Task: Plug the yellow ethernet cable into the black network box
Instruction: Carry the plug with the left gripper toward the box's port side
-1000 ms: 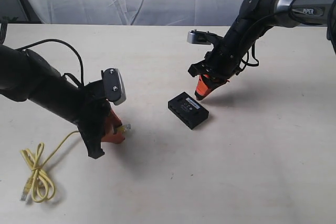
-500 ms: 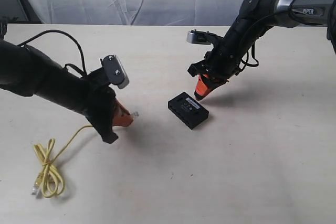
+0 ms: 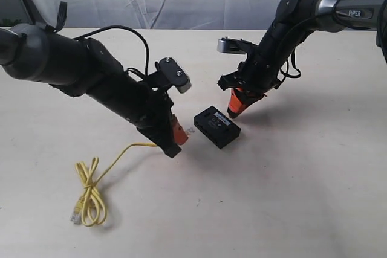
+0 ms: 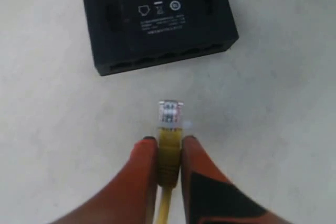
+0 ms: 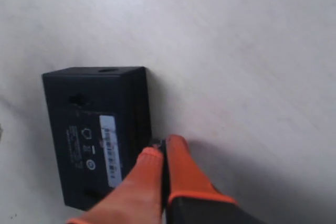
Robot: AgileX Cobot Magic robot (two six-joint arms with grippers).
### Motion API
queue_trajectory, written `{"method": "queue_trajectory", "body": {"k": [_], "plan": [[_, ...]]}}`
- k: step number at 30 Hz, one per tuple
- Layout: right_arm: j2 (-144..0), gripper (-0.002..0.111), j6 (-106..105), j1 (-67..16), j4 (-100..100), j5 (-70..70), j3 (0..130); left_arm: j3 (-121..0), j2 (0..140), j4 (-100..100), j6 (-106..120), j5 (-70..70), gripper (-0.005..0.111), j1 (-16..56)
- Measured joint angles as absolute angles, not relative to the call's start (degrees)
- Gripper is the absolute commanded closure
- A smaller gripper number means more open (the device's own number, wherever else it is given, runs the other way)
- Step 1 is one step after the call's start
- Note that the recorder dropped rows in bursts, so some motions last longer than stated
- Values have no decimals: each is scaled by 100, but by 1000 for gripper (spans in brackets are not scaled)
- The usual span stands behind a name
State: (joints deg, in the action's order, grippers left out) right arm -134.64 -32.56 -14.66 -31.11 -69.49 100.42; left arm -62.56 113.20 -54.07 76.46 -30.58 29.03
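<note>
Exterior: left gripper (image 3: 177,138) clamped on yellow ethernet cable (image 3: 139,144), black network box (image 3: 217,127) just ahead; right gripper (image 3: 233,112) pinched together, empty, just beside box. Left wrist: plug (image 4: 170,114) protrudes past fingertips, short of box ports. Right wrist: fingertips at box's side.

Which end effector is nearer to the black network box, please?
Right. The right end effector is shut, close beside the black network box; the left end effector, gripping the yellow ethernet cable, faces its ports across a gap.

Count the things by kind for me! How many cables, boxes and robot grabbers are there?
yellow ethernet cable: 1
black network box: 1
orange-fingered grippers: 2, the left gripper and the right gripper
Total: 4
</note>
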Motion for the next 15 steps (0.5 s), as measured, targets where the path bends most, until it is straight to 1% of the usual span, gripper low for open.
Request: {"method": "queue_trajectory", "body": {"k": [5, 15], "plan": [[-13543, 109, -3256, -1466, -3064, -6974, 10042, -6359, 11556, -5358, 7580, -3069, 106, 2992], [-13754, 109, -3399, -1424, -3295, -7040, 10053, -6551, 11582, -5297, 7500, -3047, 106, 3083]]}}
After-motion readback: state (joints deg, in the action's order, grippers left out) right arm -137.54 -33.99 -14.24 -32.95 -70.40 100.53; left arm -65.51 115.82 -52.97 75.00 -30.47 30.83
